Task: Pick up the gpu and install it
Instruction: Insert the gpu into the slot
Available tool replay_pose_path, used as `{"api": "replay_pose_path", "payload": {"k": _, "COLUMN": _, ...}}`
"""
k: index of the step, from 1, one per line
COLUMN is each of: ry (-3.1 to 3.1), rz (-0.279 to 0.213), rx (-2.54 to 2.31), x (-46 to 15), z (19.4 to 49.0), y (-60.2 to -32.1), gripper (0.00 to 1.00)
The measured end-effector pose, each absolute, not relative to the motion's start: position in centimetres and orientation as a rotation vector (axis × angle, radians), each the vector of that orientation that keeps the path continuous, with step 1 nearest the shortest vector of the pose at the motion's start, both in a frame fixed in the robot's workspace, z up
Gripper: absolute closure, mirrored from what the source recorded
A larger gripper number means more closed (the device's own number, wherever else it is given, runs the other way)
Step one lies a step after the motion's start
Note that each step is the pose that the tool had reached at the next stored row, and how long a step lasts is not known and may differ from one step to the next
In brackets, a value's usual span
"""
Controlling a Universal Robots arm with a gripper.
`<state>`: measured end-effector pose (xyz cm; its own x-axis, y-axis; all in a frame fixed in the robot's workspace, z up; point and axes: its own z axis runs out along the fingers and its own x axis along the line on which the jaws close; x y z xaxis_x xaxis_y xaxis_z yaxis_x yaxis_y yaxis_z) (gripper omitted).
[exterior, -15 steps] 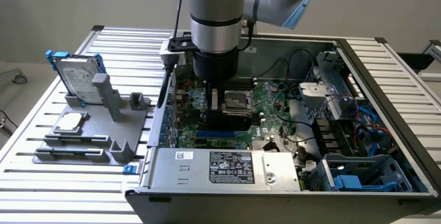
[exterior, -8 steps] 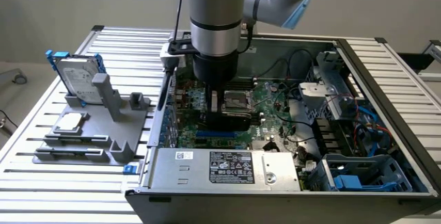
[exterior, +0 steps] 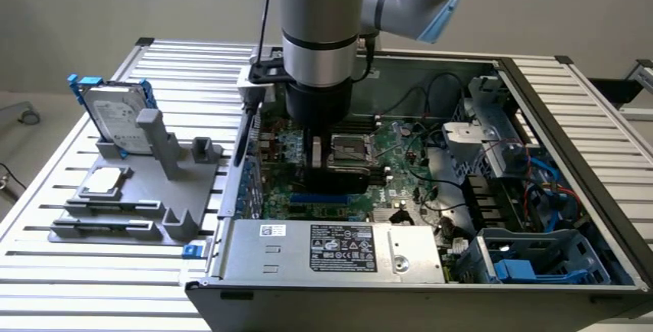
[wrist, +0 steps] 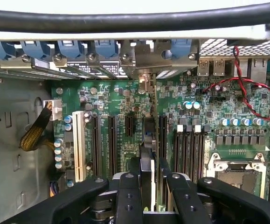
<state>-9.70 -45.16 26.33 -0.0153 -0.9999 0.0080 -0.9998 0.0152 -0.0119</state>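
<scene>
gpu (wrist: 146, 161) | thin flat card, black face, seen edge-on | claw (wrist: 149, 185) partly open, clamped on it | above motherboard (wrist: 204, 126)

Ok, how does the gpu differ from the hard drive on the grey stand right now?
The gpu is gripped by the gripper inside the case, low over the motherboard; the hard drive sits free in the grey stand, outside the case. The gpu shows a black face; the hard drive is silver with blue rails. Both stand on edge.
</scene>
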Motion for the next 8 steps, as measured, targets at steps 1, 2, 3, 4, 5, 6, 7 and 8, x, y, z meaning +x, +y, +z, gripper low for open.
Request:
{"api": "replay_pose_path", "payload": {"k": 1, "ry": 2.236, "rz": -0.022, "rx": -2.203, "x": -9.71, "z": 26.31, "y": -45.18, "gripper": 0.74}}
{"api": "replay_pose_path", "payload": {"k": 2, "ry": 2.237, "rz": -0.021, "rx": -2.203, "x": -9.71, "z": 26.29, "y": -45.21, "gripper": 0.74}}
{"api": "replay_pose_path", "payload": {"k": 3, "ry": 2.237, "rz": -0.021, "rx": -2.203, "x": -9.71, "z": 26.28, "y": -45.23, "gripper": 0.74}}
{"api": "replay_pose_path", "payload": {"k": 4, "ry": 2.237, "rz": -0.02, "rx": -2.204, "x": -9.7, "z": 26.28, "y": -45.25, "gripper": 0.74}}
{"api": "replay_pose_path", "payload": {"k": 5, "ry": 2.238, "rz": -0.019, "rx": -2.204, "x": -9.7, "z": 26.28, "y": -45.26, "gripper": 0.74}}
{"api": "replay_pose_path", "payload": {"k": 6, "ry": 2.238, "rz": -0.019, "rx": -2.204, "x": -9.7, "z": 26.28, "y": -45.27, "gripper": 0.74}}
{"api": "replay_pose_path", "payload": {"k": 7, "ry": 2.238, "rz": -0.018, "rx": -2.204, "x": -9.7, "z": 26.28, "y": -45.28, "gripper": 0.74}}
{"api": "replay_pose_path", "payload": {"k": 8, "ry": 2.238, "rz": -0.018, "rx": -2.204, "x": -9.69, "z": 26.28, "y": -45.3, "gripper": 0.74}}
